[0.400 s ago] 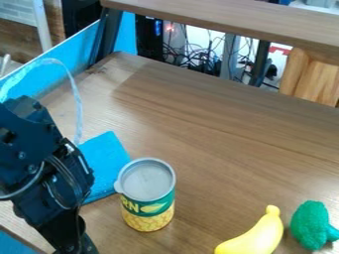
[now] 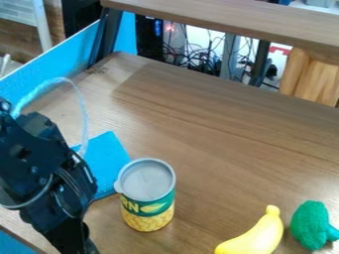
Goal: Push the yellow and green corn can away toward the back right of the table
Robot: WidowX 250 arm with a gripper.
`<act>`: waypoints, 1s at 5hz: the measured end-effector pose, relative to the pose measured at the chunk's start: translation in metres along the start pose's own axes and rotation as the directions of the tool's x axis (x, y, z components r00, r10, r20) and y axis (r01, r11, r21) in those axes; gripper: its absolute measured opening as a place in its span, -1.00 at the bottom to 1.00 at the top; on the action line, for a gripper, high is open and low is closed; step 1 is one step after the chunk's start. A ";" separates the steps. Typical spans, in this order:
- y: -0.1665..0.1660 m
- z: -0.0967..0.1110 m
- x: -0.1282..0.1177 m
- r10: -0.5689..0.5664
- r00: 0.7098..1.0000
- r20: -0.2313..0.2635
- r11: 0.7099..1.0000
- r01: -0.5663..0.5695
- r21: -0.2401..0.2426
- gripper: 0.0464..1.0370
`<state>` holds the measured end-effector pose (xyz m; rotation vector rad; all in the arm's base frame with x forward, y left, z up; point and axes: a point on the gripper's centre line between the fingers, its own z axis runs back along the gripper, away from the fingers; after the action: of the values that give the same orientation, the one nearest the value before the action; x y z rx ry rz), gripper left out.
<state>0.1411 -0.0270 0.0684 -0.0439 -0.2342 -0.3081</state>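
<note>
Can (image 2: 147, 201): unmoved | black arm (image 2: 41, 171): shifted slightly down the view

The bottom edge cut off the gripper (image 2: 74, 242) and the tip of the yellow banana (image 2: 258, 235); the arm (image 2: 43, 181) and can (image 2: 148, 198) partly hid the blue cloth (image 2: 108, 161); distant cables (image 2: 198, 62) blurred together.

We're looking down at a slant, fairly close, from one fixed camera, across the wooden surface (image 2: 198, 134) toward cables (image 2: 198, 62) behind.
</note>
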 end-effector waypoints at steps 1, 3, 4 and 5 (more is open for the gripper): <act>0.014 -0.017 0.005 0.082 0.996 0.028 0.996 -0.082 0.026 0.93; 0.031 -0.035 0.016 0.147 0.986 0.083 0.988 -0.150 0.034 0.93; 0.033 -0.038 0.025 0.187 0.978 0.095 0.982 -0.190 0.018 0.93; 0.029 -0.036 0.041 0.194 0.975 0.108 0.981 -0.194 -0.003 0.93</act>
<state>0.1957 -0.0142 0.0431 -0.0756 -0.3360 -0.1100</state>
